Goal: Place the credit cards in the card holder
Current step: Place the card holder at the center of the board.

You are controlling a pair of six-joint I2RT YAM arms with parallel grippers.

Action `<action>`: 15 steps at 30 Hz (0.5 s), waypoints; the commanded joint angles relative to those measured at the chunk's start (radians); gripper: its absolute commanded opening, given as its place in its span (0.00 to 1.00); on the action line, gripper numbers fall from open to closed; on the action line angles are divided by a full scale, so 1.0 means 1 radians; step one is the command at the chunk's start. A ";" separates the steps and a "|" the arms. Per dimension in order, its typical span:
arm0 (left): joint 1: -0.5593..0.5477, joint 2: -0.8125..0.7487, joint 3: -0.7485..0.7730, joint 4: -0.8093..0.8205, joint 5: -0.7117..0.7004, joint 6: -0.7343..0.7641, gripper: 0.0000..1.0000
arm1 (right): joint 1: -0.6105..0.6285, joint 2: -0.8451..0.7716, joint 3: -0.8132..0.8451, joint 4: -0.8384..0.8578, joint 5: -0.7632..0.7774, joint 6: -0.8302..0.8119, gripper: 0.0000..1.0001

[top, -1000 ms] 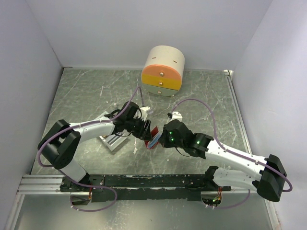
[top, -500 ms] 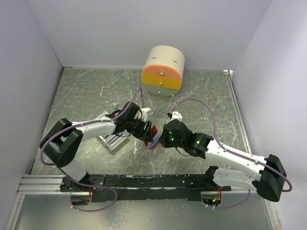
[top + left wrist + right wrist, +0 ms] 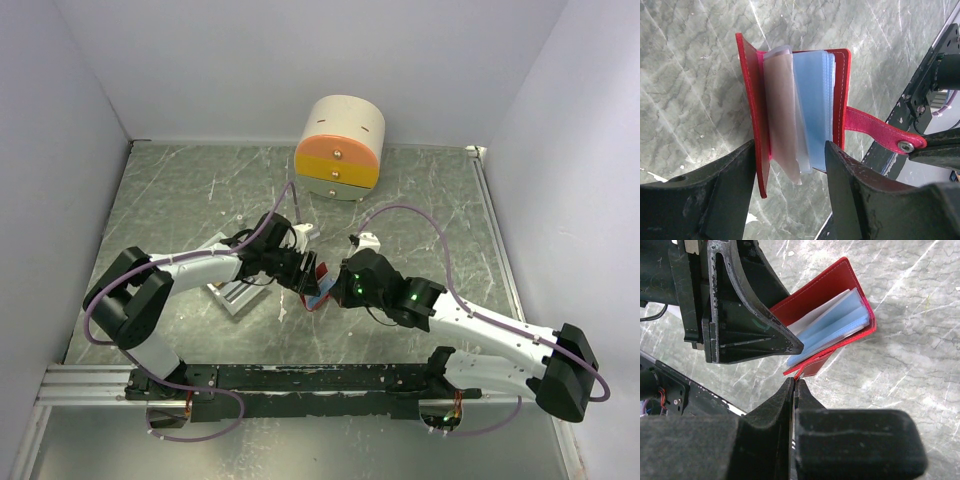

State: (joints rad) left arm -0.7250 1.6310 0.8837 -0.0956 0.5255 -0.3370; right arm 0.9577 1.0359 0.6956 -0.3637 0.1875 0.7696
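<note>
The card holder (image 3: 790, 90) is a red folding case, spread open so its tan and pale-blue sleeves fan out. It hangs a little above the table between the two arms (image 3: 318, 287). My right gripper (image 3: 794, 382) is shut on the tip of its red snap strap (image 3: 880, 131). My left gripper (image 3: 790, 150) is open, one finger on each side of the holder's near end, close to both red covers. From above, the left gripper (image 3: 304, 272) and right gripper (image 3: 336, 290) meet at the holder. The credit cards are hidden.
A round cream-and-orange drawer box (image 3: 340, 148) stands at the back of the table. A white tray (image 3: 228, 297) lies partly under my left arm. Grey walls close in the left, right and back sides.
My left gripper's jaws have spread wider around the card holder. Both arms have stayed almost in place, and the right gripper has kept its hold on the strap.
</note>
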 commanded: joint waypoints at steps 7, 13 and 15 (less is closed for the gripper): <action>-0.016 0.032 0.022 0.037 0.024 -0.005 0.61 | -0.005 -0.008 0.008 0.027 -0.008 -0.006 0.00; -0.019 0.027 0.016 0.040 0.018 -0.005 0.57 | -0.005 -0.012 0.001 0.025 -0.001 -0.007 0.00; -0.019 0.023 0.016 0.038 0.016 -0.005 0.48 | -0.006 -0.010 -0.002 0.023 0.004 -0.007 0.00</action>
State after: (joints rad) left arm -0.7361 1.6562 0.8837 -0.0929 0.5259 -0.3428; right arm 0.9569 1.0355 0.6952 -0.3630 0.1791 0.7696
